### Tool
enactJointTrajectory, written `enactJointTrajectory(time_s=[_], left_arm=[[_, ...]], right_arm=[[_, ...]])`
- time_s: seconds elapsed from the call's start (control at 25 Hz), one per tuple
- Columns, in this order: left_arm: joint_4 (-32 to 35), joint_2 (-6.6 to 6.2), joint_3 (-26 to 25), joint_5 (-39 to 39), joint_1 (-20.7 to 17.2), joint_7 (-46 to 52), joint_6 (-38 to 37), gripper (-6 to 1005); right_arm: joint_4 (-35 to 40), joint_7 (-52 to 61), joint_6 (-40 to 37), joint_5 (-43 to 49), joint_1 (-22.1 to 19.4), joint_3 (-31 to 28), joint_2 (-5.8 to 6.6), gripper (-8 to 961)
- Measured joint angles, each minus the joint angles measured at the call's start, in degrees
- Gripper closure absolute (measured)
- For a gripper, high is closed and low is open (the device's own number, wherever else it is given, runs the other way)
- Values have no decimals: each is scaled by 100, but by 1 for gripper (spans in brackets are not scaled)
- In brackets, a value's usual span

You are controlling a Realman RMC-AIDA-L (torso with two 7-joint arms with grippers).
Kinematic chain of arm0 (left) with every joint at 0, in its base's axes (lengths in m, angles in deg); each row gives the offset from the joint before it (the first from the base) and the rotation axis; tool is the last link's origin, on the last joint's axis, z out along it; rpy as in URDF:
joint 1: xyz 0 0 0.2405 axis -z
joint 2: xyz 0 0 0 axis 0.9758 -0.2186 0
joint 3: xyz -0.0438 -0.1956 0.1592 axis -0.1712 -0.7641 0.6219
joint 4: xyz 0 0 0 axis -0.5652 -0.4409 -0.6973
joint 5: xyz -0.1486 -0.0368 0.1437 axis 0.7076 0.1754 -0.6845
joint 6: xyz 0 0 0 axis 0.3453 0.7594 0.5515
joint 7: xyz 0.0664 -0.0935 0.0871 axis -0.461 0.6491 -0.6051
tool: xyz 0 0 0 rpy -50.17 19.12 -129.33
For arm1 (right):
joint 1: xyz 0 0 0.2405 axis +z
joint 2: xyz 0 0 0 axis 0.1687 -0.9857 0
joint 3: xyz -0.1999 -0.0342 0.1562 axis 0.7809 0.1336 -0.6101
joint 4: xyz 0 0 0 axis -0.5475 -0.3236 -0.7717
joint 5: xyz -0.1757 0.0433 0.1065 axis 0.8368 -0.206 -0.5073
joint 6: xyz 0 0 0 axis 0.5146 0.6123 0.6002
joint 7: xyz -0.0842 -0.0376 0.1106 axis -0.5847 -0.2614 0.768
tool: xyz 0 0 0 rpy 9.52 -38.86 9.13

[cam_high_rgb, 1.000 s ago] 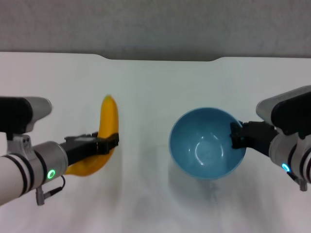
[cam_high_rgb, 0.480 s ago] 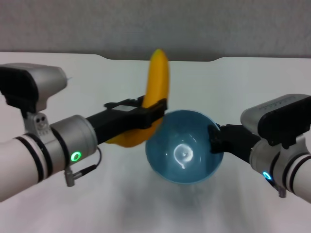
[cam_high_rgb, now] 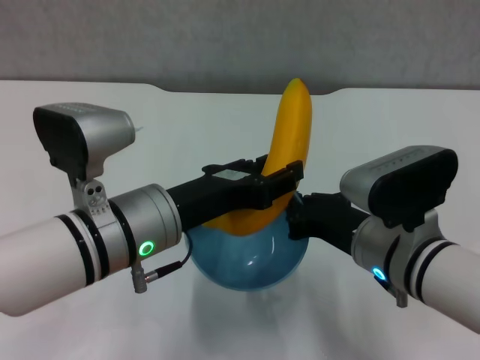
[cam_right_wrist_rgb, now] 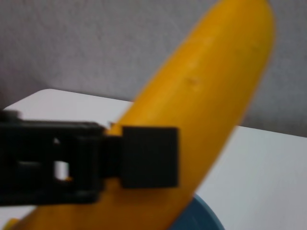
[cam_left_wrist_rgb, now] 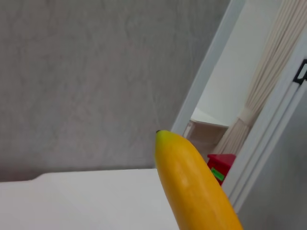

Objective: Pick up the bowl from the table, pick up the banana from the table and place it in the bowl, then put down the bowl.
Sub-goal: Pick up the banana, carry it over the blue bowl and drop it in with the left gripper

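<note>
The yellow-orange banana (cam_high_rgb: 289, 142) stands nearly upright in my left gripper (cam_high_rgb: 279, 182), which is shut on its middle. Its lower end sits over or inside the light-blue bowl (cam_high_rgb: 244, 262); I cannot tell if it touches. My right gripper (cam_high_rgb: 298, 216) is shut on the bowl's right rim and holds the bowl lifted above the white table (cam_high_rgb: 390, 135). The left wrist view shows the banana's tip (cam_left_wrist_rgb: 192, 187). The right wrist view shows the banana (cam_right_wrist_rgb: 206, 96), the left gripper's black finger (cam_right_wrist_rgb: 148, 155) across it, and a bit of the bowl's rim (cam_right_wrist_rgb: 204, 218).
The table's dark notched far edge (cam_high_rgb: 247, 91) runs below a grey wall. In the left wrist view a red object (cam_left_wrist_rgb: 219, 165) and a curtain (cam_left_wrist_rgb: 268, 86) stand beyond the table, behind a white frame.
Both arms have risen and come together at the middle. The left gripper carried the banana up and right over the bowl. The right gripper lifted the bowl and moved it left.
</note>
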Motion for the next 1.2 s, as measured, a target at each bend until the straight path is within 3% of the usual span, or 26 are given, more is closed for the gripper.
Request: enactJointTrajectory(time_s=[0.2, 1.0, 1.2], left_arm=[[332, -11, -47, 405, 104, -233, 79, 415], [553, -7, -242, 648, -41, -556, 85, 372], [551, -2, -320, 676, -88, -588, 58, 211]], right_arm=[[-70, 2, 3, 0, 6, 72, 0, 910], [-239, -52, 8, 72, -235, -137, 18, 909], [-238, -54, -51, 65, -278, -210, 22, 909]])
